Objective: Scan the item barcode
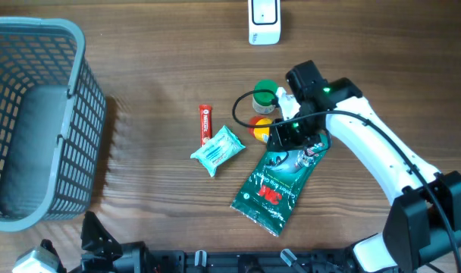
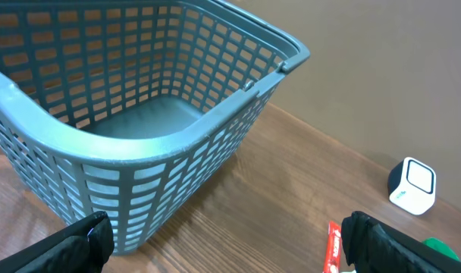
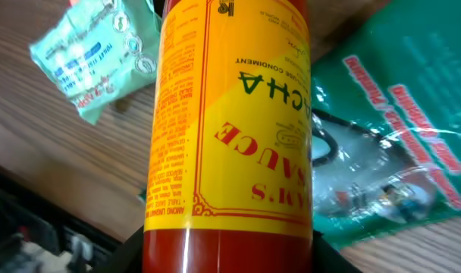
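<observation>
Left gripper (image 2: 227,231) is hanging by the basket (image 1: 83,45) at the table's left end with its fingers spread wide and nothing between them. It is sitting well apart from the items, so it is out of this move.

A red stick packet (image 1: 206,123) and a wipes pack (image 1: 217,150) are lying mid-table, just left of the sauce bottle (image 1: 259,125). Neither is touching it.

The bottle is lying low over the table. Its cap is hidden at the right gripper and its red base is pointing out to the left. In the right wrist view the fingers are flanking the cap end and look clamped on it, though the contact itself is cut off at the frame edge.

The scanner (image 1: 264,21) is standing at the far edge, almost straight beyond the green-lidded jar. The bottle's long axis is running roughly from gripper out to the left, cap end nearest. The right arm is clearly the nearer one.

I am not seeing the barcode clearly on the yellow label. Likely the bottle is needing a lift and a roll to face it at the scanner.

The green pack (image 1: 272,189) is lying under and below the gripper.
</observation>
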`<action>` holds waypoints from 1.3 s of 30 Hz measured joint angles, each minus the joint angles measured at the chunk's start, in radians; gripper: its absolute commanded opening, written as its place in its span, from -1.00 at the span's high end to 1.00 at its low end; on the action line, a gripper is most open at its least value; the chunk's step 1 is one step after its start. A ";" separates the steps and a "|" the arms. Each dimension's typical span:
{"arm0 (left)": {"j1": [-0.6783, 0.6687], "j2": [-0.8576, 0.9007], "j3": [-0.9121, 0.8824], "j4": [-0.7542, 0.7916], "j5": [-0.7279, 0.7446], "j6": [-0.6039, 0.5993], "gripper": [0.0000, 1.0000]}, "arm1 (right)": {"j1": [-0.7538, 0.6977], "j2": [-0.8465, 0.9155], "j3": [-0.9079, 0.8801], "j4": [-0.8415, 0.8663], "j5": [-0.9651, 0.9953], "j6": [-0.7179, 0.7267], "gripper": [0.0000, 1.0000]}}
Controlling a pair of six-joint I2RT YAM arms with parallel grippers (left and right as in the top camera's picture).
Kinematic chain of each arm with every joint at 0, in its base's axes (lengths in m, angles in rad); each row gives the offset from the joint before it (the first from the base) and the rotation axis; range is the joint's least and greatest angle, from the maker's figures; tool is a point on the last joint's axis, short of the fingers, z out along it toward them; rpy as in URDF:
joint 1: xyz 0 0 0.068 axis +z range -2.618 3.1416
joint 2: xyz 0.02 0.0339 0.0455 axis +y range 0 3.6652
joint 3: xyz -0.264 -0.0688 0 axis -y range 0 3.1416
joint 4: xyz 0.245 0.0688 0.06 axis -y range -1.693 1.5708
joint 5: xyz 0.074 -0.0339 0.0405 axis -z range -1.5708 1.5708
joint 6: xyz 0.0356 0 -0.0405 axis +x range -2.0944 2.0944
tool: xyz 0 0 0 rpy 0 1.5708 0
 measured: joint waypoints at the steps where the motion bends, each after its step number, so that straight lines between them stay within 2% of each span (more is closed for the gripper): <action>1: 0.000 0.000 0.000 0.000 0.000 0.000 -1.00 | 0.011 0.001 0.032 -0.013 0.021 -0.004 0.20; 6: 0.000 0.000 0.000 0.000 0.000 0.000 -1.00 | 0.065 0.001 0.175 -0.054 0.113 -0.015 0.17; 13: 0.000 0.000 0.000 0.000 0.000 0.000 -1.00 | 0.129 0.001 0.185 -0.216 0.216 -0.018 0.09; 18: 0.000 0.000 0.000 0.000 0.000 0.000 -1.00 | 0.129 0.028 0.280 -0.311 0.238 -0.018 0.09; 24: 0.000 0.000 0.000 0.000 0.000 0.000 -1.00 | 0.129 0.240 0.476 -0.456 0.241 -0.014 0.20; 26: 0.000 0.000 0.000 0.000 0.000 0.000 -1.00 | 0.129 0.326 0.550 -0.496 0.234 -0.014 0.10; 30: 0.000 0.000 0.000 0.000 0.000 0.000 -1.00 | 0.129 0.371 0.611 -0.499 0.224 -0.013 0.00; 39: 0.000 0.000 0.000 0.000 0.000 0.000 -1.00 | 0.129 0.379 0.632 -0.507 0.158 -0.002 -0.04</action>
